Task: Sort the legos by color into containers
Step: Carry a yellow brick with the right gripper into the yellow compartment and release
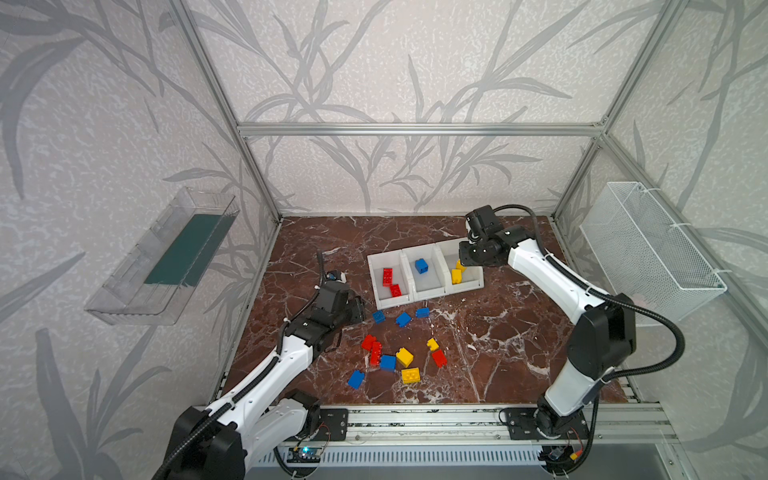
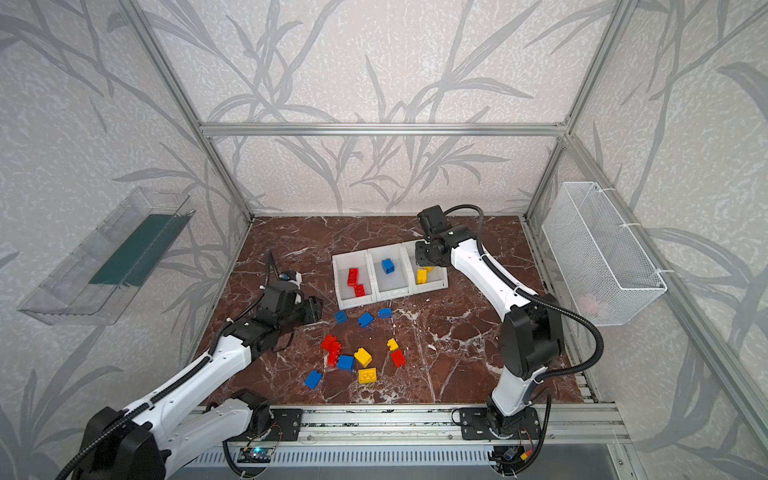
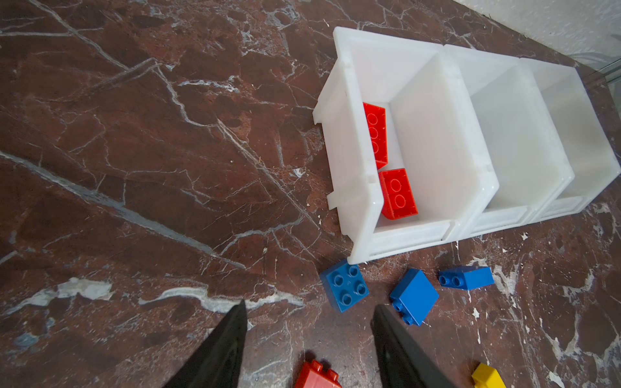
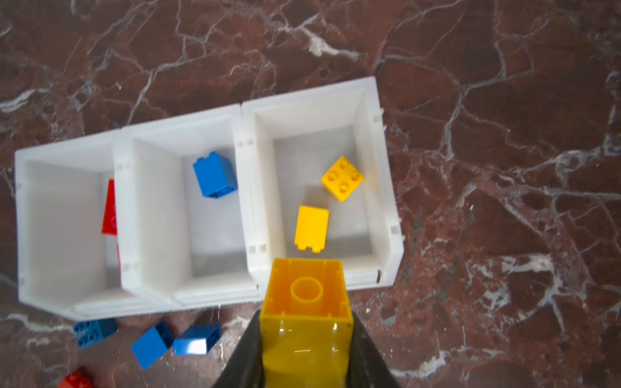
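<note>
Three white bins stand in a row: the left bin (image 1: 372, 282) has two red legos (image 3: 398, 195), the middle bin (image 4: 161, 208) one blue lego (image 4: 215, 174), the right bin (image 4: 386, 201) two yellow ones (image 4: 342, 178). My right gripper (image 4: 306, 315) is shut on a yellow lego (image 4: 306, 295) over the front edge of the right bin. My left gripper (image 3: 309, 305) hangs open and empty over the table, beside three blue legos (image 3: 344, 285) in front of the bins. Several red, blue and yellow legos (image 1: 404, 356) lie loose nearer the front.
A white wire basket (image 1: 648, 245) hangs on the right wall and a clear plastic tray (image 1: 166, 257) on the left wall. Aluminium frame posts stand at the back corners. A metal rail (image 1: 415, 419) runs along the table's front edge.
</note>
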Available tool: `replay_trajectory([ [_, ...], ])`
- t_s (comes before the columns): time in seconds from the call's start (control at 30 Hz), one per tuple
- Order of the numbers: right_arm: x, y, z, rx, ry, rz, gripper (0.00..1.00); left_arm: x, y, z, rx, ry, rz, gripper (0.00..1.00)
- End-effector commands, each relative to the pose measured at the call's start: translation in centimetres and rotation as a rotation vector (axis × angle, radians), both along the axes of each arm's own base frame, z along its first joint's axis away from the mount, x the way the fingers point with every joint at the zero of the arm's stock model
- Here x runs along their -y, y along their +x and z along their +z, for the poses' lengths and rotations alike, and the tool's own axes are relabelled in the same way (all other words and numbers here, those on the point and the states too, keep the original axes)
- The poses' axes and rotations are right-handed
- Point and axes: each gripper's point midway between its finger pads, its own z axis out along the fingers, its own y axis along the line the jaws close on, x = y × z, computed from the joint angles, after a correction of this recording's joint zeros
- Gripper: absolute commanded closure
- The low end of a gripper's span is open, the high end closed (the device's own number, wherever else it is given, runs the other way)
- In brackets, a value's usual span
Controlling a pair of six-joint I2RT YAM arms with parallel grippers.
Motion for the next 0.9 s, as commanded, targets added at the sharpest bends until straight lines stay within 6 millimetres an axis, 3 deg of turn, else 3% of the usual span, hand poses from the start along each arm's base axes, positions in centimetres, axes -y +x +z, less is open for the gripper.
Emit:
replay_trajectory([
  [0.0, 0.8, 1.1, -2.2, -0.063, -0.032, -0.002, 0.71, -0.3, -0.7, -0.5, -0.014, -0.024, 0.018, 0.38],
  [0.27, 0.8, 2.5, -5.0, -0.13, -0.068, 0.006, 0.69, 0.6, -1.4, -0.9, -0.024, -0.067, -0.022, 0.38],
  [0.37, 0.8, 2.6, -5.2, -0.142, -0.069, 0.002, 0.57, 1.0, -1.5, -1.1, -0.028, -0.093, -0.036, 0.38],
  [0.47, 0.7, 2.6, -4.7, -0.138, -0.059, -0.005, 0.44, 1.1, -1.7, -1.2, -0.032, -0.086, -0.047, 0.38],
  [0.57, 0.6, 2.5, -3.8, -0.124, -0.046, -0.003, 0.39, 1.1, -1.8, -1.1, -0.027, -0.084, -0.053, 0.38],
  [0.87, 0.4, 0.9, -0.9, -0.078, 0.019, 0.005, 0.37, 1.6, -2.0, -1.3, -0.034, -0.104, -0.08, 0.38],
])
